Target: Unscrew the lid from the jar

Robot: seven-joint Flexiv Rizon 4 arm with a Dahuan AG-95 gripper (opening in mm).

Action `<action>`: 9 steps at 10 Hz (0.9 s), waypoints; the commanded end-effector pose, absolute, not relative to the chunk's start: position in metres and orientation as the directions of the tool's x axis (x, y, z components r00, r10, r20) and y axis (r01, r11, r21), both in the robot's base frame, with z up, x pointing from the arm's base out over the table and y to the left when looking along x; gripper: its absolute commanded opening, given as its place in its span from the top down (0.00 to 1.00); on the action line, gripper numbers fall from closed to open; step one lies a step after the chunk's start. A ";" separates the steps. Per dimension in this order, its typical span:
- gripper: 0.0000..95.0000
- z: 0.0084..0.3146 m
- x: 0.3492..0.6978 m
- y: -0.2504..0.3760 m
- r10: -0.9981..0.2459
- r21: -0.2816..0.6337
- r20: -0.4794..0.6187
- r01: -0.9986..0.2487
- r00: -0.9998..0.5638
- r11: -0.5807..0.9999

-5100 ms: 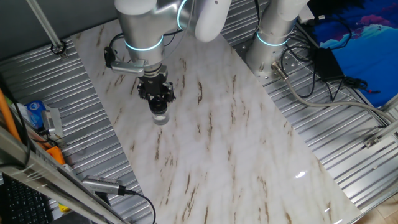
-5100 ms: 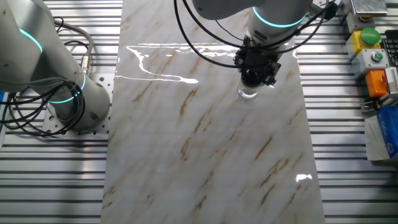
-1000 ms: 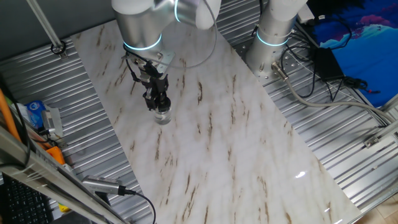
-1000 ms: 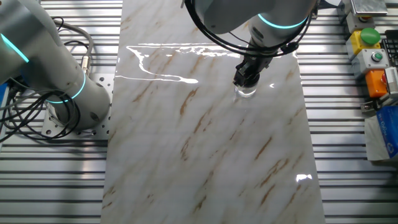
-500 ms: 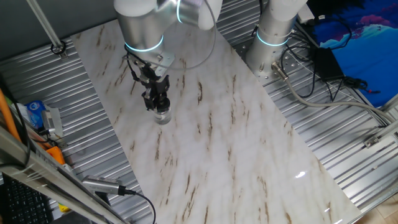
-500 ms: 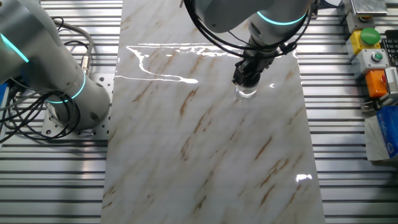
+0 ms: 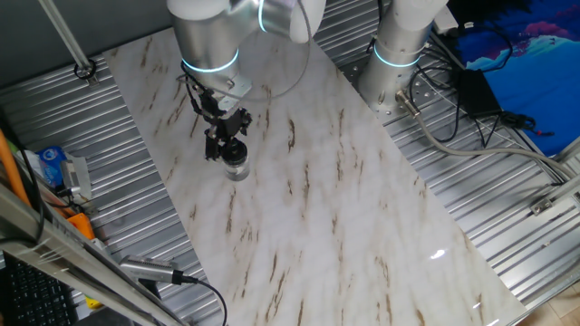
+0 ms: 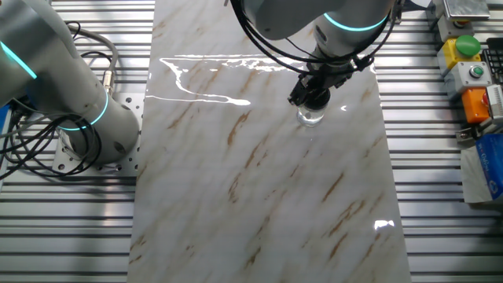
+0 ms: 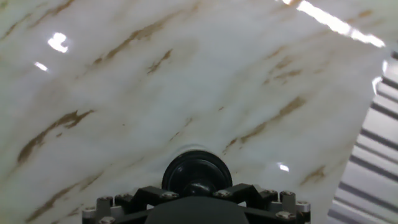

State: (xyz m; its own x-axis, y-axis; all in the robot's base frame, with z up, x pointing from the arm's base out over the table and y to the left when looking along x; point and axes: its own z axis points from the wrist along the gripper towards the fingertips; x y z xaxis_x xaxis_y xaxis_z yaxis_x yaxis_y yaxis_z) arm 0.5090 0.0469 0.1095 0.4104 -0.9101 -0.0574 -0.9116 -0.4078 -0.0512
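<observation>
Change: the pincer [image 7: 224,145] has turned about its own axis since a second ago and now sits slightly higher over the jar [image 7: 236,168].
Meaning: this reads as the open pincer turning without twisting the lid [image 9: 197,173]; whether the thread has let go cannot be told.
Pincer: fingers open on both sides of the lid, not holding it.
Jar: upright on the desk [image 7: 344,208], far-left part in one fixed view, directly under the pincer.
Desk: glossy marble pattern with brown veins and bright light reflections.
Room: ribbed metal flooring around the desk; a second arm [image 8: 47,71] stands idle at the left edge.
</observation>
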 end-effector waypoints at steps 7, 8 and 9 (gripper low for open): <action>0.00 0.153 0.509 0.019 -0.792 -0.033 -0.191 -0.803 -0.579 0.595; 0.00 0.153 0.509 0.019 -0.748 -0.022 -0.195 -0.760 -0.634 0.650; 0.00 0.152 0.510 0.019 -0.659 0.000 -0.189 -0.671 -0.728 0.741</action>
